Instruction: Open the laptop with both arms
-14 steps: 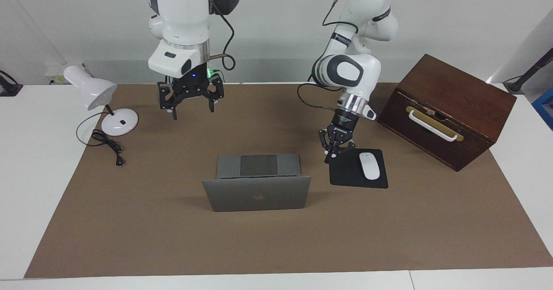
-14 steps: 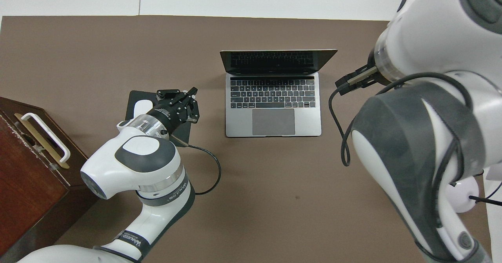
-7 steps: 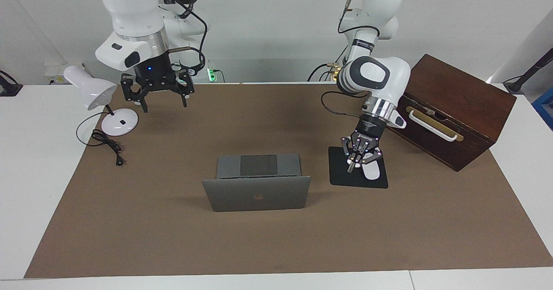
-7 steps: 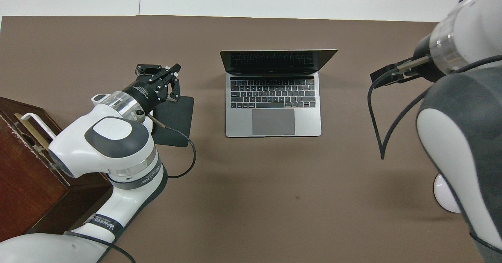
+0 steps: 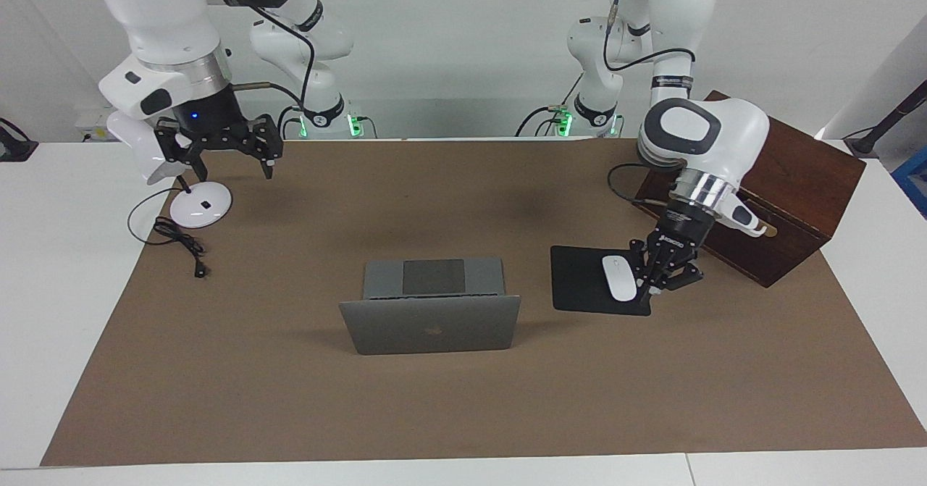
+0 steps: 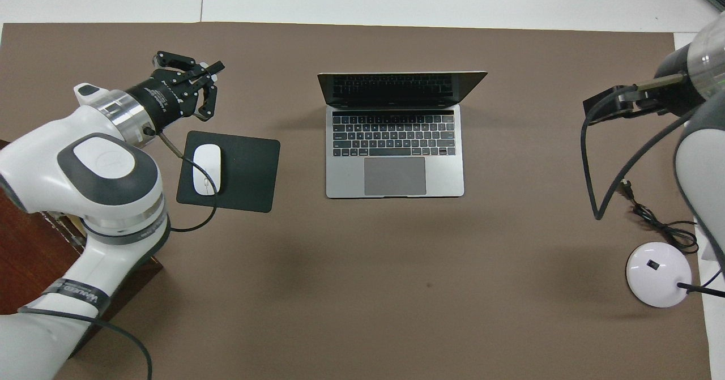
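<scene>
The silver-grey laptop [image 5: 431,323] stands open in the middle of the brown mat, lid upright with the apple logo showing in the facing view. Its keyboard and trackpad show in the overhead view [image 6: 395,165]. My left gripper [image 5: 660,277] is closed and empty. It hangs well above the mouse pad's edge toward the wooden box, beside the mouse and well apart from the laptop; it also shows in the overhead view [image 6: 190,80]. My right gripper [image 5: 219,158] is wide open and empty, raised over the mat beside the lamp. Nothing touches the laptop.
A black mouse pad [image 5: 579,290] with a white mouse [image 5: 619,277] lies beside the laptop toward the left arm's end. A dark wooden box [image 5: 768,174] with a white handle stands past it. A white desk lamp [image 5: 156,149] with cord stands at the right arm's end.
Both arms swung outward from the laptop. The left gripper crossed the mouse pad toward the box. The right gripper moved toward the lamp. The laptop has not moved.
</scene>
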Motion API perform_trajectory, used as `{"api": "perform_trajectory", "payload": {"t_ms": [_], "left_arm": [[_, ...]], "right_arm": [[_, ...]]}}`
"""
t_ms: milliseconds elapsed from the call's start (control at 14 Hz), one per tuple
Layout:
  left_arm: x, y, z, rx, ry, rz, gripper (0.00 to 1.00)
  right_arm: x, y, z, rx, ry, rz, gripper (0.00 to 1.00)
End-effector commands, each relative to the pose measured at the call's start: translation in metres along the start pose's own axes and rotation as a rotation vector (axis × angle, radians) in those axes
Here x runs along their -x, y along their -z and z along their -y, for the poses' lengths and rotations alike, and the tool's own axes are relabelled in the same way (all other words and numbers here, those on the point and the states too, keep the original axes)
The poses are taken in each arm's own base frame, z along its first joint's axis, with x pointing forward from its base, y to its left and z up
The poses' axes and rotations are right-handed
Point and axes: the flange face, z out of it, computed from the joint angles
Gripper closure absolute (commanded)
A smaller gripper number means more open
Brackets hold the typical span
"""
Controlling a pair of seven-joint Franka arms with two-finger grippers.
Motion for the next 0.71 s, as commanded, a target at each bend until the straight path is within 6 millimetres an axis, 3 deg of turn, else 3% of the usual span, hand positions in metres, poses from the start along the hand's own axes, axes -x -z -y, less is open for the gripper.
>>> {"api": "perform_trajectory", "payload": {"t_ms": [0,356,499,642], "left_arm": [[-0.004,0.009,-0.033,-0.094,-0.144,-0.014,1.00],[0.001,0.043,-0.073,-0.268,-0.381,-0.112,1.00],[0.012,0.061,-0.086,-0.347,-0.497,-0.179,1.00],[0.004,0.084,-0.108,-0.443,-0.546,-0.239,1.00]], "right_arm": [[0.009,0.002,-0.010,-0.053,-0.046,0.022,0.00],[0.017,-0.007,-0.028,-0.054,-0.107,0.045,0.00],[0.030,-0.014,-0.031,-0.052,-0.114,0.062,0.00],[0.042,-0.015,-0.029,-0.049,-0.112,0.044,0.00]]}}
